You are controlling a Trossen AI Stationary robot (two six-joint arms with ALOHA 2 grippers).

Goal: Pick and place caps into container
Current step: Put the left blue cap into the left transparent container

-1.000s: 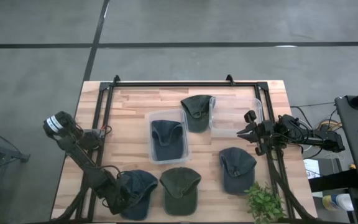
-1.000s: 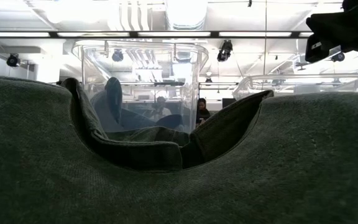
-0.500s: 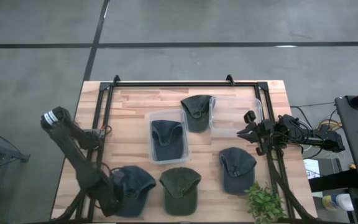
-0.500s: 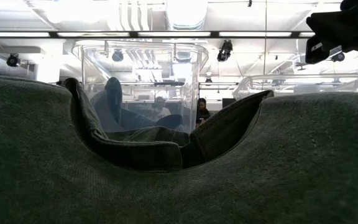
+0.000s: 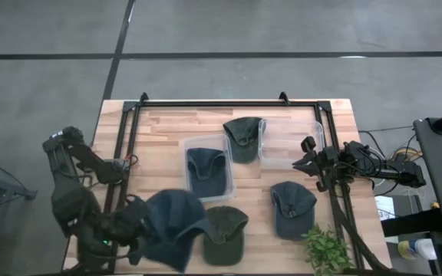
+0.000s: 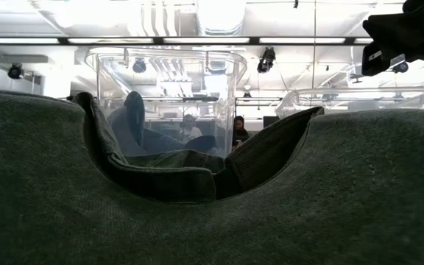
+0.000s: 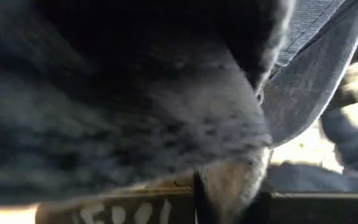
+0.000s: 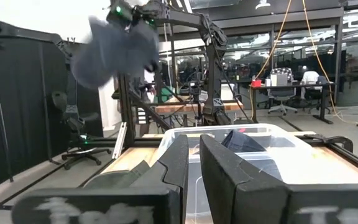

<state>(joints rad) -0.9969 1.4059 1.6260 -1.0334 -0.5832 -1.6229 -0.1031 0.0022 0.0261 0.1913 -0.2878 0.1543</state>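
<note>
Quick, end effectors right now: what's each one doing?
Left end effector: closed on the slate-blue cap, lifted off the table.
Right end effector: holding nothing, beside the empty clear container; fingers nearly together.

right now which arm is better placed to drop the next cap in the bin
Left. The left gripper already holds a slate-blue cap lifted near the table's front, close to the clear bin. The right gripper hovers empty-handed by the other container.
</note>
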